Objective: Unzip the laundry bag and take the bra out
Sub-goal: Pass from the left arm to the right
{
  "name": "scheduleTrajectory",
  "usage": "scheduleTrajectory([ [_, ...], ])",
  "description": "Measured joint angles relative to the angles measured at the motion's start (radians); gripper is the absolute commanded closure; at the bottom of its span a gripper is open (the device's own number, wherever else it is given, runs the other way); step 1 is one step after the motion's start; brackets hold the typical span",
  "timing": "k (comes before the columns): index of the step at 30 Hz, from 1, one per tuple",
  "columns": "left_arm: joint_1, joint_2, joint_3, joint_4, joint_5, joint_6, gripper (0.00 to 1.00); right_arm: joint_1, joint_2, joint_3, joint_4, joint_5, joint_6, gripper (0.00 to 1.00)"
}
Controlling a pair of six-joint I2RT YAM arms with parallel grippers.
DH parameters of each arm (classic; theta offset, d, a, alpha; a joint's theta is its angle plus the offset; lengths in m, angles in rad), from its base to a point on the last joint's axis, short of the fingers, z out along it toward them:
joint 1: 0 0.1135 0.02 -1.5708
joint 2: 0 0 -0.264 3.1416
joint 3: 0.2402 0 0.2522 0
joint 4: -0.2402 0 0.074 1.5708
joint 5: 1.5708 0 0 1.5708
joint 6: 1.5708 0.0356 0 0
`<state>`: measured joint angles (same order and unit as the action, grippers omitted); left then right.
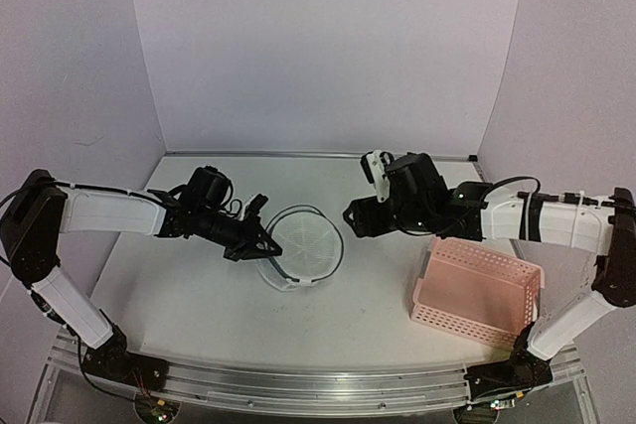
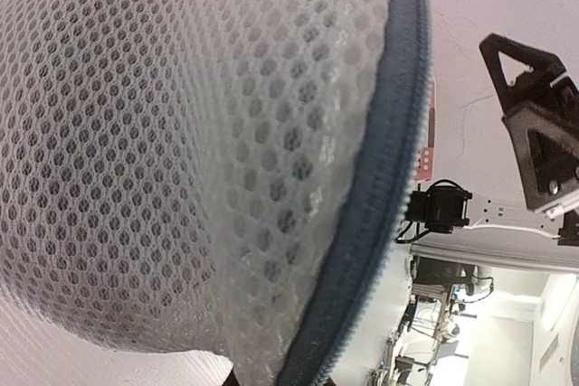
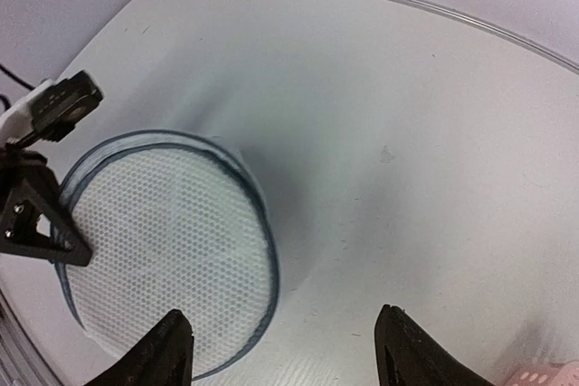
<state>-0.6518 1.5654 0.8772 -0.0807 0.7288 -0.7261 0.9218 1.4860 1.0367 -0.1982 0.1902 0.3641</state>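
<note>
Three pale lilac-white walls (image 1: 328,47) are shown enclosing the work cell on the left, back and right. A thin metal strip (image 1: 318,154) is seen where the back wall meets the table (image 1: 189,305). The table is presented as a flat, matt, off-white surface with a few faint marks. It is bounded at its near edge by an aluminium rail (image 1: 298,384), to which both arm bases are fixed.

The left arm (image 1: 109,211) is extended from the left side toward the centre, and the right arm (image 1: 556,220) is folded inward from the right. A pink perforated basket (image 1: 477,290) is placed on the right part of the table, below the right forearm and well apart from the laundry bag (image 1: 306,243).

The laundry bag is located near the table's centre, between the two grippers. Its round white mesh face is turned upward and is ringed by the dark zipper rim (image 2: 380,178). Its contents cannot be made out through the mesh.

The left gripper (image 1: 256,230) is held at the bag's left edge. In the left wrist view most of the frame is filled by mesh. One finger (image 2: 534,106) is seen standing clear of the rim and the other is hidden, but the bag is gripped by its rim.

The right gripper (image 1: 350,217) is raised off the table just right of the bag. Its jaws are spread wide, and nothing is held between them.
</note>
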Motion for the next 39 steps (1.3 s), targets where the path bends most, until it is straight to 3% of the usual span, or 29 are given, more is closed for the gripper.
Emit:
scheduleTrajectory([
  [6,0.000,-0.002,0.000,-0.007,0.012,0.032,1.00,-0.101,0.003,-0.020,-0.009,-0.155,0.035,0.29],
  [17,0.000,-0.002,0.000,-0.020,0.023,0.056,1.00,-0.155,0.138,-0.090,0.089,-0.475,0.177,0.30],
  [24,0.000,-0.002,0.000,-0.024,0.029,0.071,1.00,-0.181,0.211,-0.117,0.204,-0.618,0.262,0.38],
  [29,0.000,-0.002,0.000,-0.024,0.031,0.073,1.00,-0.184,0.238,-0.117,0.293,-0.696,0.309,0.50],
  [39,0.000,-0.002,0.000,-0.025,0.031,0.074,1.00,-0.185,0.253,-0.121,0.373,-0.765,0.344,0.90],
])
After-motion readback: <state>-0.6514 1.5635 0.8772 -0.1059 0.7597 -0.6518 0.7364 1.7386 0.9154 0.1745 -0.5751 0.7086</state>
